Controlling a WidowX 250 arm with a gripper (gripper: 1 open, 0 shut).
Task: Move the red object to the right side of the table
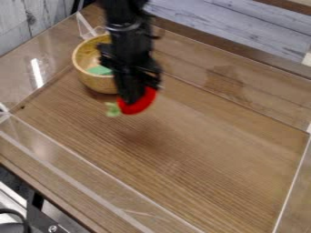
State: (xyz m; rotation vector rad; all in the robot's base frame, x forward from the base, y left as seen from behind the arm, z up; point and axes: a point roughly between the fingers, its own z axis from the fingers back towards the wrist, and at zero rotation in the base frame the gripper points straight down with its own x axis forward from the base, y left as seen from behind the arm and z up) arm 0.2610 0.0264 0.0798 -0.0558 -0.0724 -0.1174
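The red object (140, 102), a small red piece with a green stem end at its left, hangs clear of the wooden table (206, 155); its shadow lies on the wood below. My gripper (136, 94) points straight down and is shut on the red object's upper part. The black arm rises from it toward the top of the camera view and hides part of the bowl behind.
A yellow bowl (91, 62) with something green inside stands at the back left, just behind the arm. Clear plastic walls (36, 73) ring the table. A white plank wall runs along the back.
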